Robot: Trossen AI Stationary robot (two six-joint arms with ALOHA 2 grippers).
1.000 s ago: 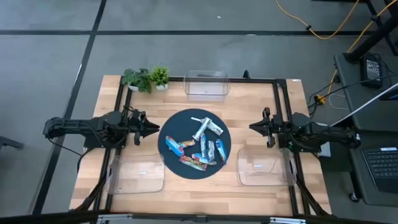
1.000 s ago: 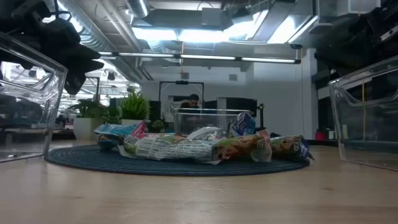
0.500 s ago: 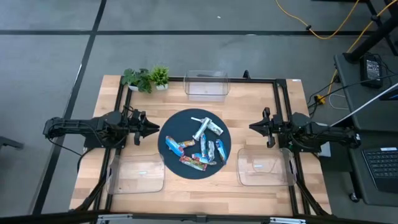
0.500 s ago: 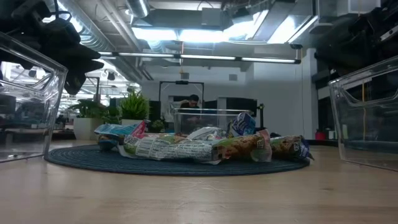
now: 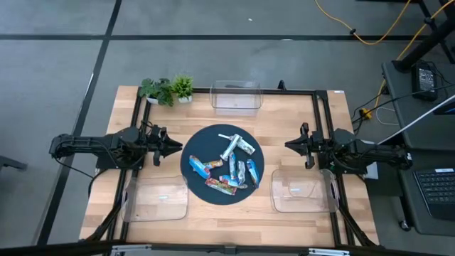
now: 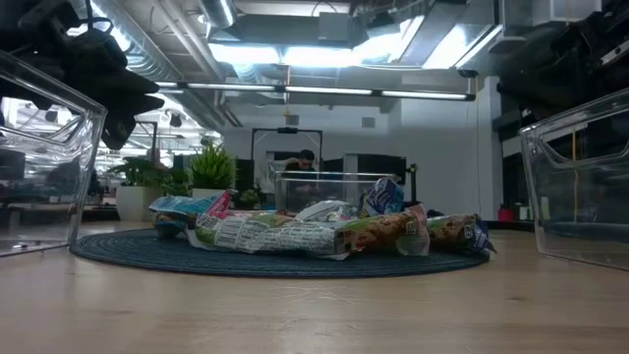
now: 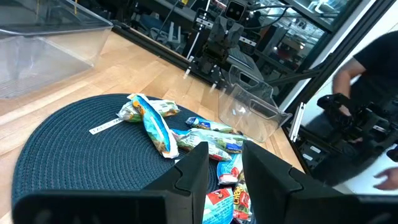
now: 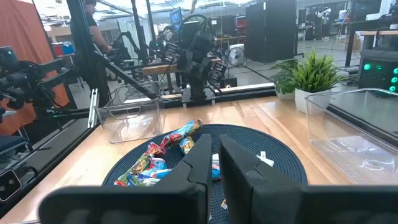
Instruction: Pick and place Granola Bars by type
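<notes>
Several granola bars (image 5: pixel 227 169) in blue, silver-white and red-orange wrappers lie in a loose pile on a round dark blue mat (image 5: pixel 202 153) at the table's middle. In the low view the bars (image 6: pixel 314 234) overlap one another on the mat. My left gripper (image 5: pixel 178 147) hangs level at the mat's left edge and points at the pile. In the left wrist view the gripper (image 7: pixel 225 155) is open a little, with nothing between its fingers. My right gripper (image 5: pixel 288 146) hangs level off the mat's right edge. In the right wrist view it (image 8: pixel 215 146) is shut on nothing.
Three clear plastic bins stand around the mat: one at the far edge (image 5: pixel 236 97), one near left (image 5: pixel 156 199), one near right (image 5: pixel 302 190). Two small potted plants (image 5: pixel 167 89) stand at the far left corner. A thin white strip (image 5: pixel 225 136) lies on the mat's far part.
</notes>
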